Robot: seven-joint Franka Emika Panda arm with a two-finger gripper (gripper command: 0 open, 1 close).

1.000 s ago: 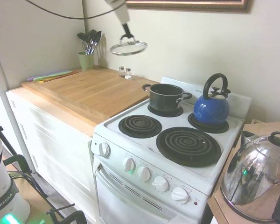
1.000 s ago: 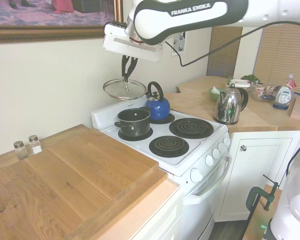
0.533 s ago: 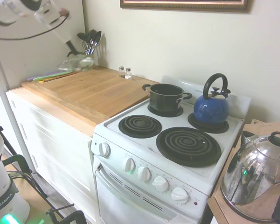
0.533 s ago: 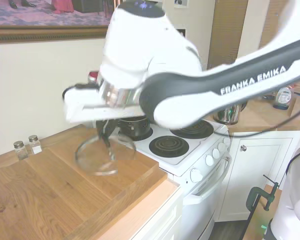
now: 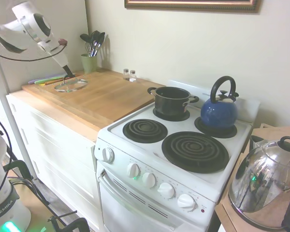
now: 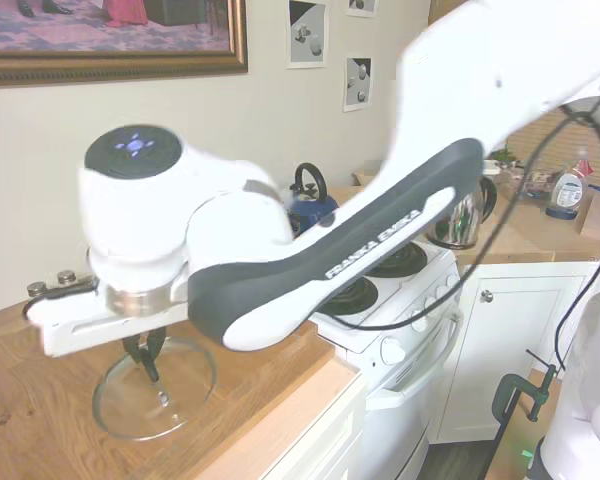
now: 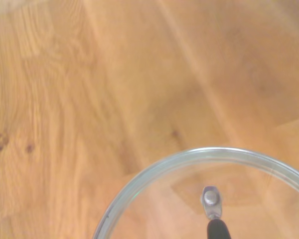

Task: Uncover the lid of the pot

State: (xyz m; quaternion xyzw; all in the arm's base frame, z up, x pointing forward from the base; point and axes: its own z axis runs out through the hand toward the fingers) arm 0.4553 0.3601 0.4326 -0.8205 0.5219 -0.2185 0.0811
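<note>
The clear glass lid (image 5: 75, 86) with its silver rim sits low over the left end of the wooden countertop (image 5: 104, 94), at or just above the wood. My gripper (image 5: 66, 78) comes down from the upper left and is shut on the lid's knob. From the other side the lid (image 6: 185, 395) hangs under the gripper (image 6: 147, 360), close to the counter's front edge. In the wrist view the lid's rim (image 7: 189, 155) arcs over the wood grain. The black pot (image 5: 171, 99) stands uncovered on the back left burner, far right of the gripper. The arm hides the pot in the second exterior view.
A blue kettle (image 5: 219, 112) occupies the back right burner and a shiny steel kettle (image 5: 265, 181) stands at the far right. A green utensil cup (image 5: 89, 63), two small shakers (image 5: 129, 74) and coloured flat utensils (image 5: 50, 79) line the counter's back.
The arm has swung from above the stove to the counter's left end and lowered the lid toward the wood. The pot stays uncovered on its burner.
</note>
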